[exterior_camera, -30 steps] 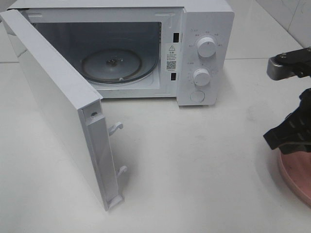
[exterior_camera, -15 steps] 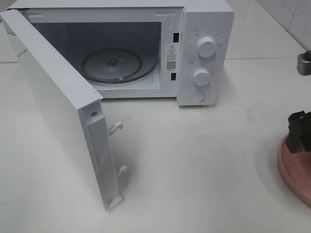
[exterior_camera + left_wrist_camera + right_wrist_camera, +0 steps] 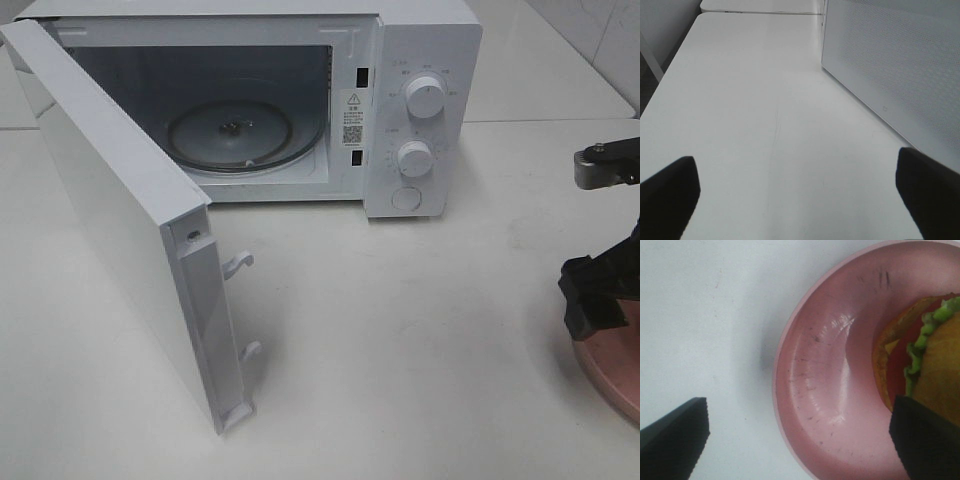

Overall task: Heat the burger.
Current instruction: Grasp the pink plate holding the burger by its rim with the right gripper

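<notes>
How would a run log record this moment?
white microwave door open | golden-bun burger on pink round plate, ungripped | right pincer open over plate | left pincer open, empty

Microwave door wide open, glass turntable inside; right hand low over pink plate

Microwave sits far centre on tabletop. Its door hangs open toward near left. Glass turntable inside cavity; control panel right of cavity. Plate at near right edge, burger on it.
</notes>
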Available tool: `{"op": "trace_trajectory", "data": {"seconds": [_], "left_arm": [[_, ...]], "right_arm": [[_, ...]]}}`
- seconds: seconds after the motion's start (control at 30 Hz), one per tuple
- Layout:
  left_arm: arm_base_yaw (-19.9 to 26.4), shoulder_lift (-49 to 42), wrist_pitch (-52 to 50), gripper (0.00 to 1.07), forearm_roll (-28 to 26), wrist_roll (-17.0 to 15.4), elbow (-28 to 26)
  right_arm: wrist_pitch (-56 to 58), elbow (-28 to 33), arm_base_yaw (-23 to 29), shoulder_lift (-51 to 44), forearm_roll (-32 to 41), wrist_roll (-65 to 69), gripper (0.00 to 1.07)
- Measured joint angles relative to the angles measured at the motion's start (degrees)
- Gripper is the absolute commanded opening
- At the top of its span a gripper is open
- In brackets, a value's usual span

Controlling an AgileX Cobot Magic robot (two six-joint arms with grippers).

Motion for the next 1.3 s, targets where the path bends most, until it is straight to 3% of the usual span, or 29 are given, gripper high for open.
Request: {"op": "trace_trajectory", "data": {"seconds": [0.6, 1.07, 1.23, 1.3], "left_arm": [[0.0, 0.0, 0.0, 1.0, 0.0, 0.0, 0.0], [0.0, 0.0, 0.0, 1.0, 0.0, 0.0, 0.0], [0.0, 0.0, 0.0, 1.0, 0.0, 0.0, 0.0], [0.0, 0.0, 0.0, 1.0, 0.0, 0.0, 0.0]], "right_arm": [[-8.4, -0.1, 0.0, 14.7, 0.0, 0.1, 0.89], [-11.5, -0.1, 0.0, 20.1, 0.0, 0.1, 0.83], [-11.6, -0.1, 0.0, 20.2, 0.0, 0.1, 0.68], [-11.6, -0.1, 0.0, 20.2, 0.0, 0.1, 0.52]]}}
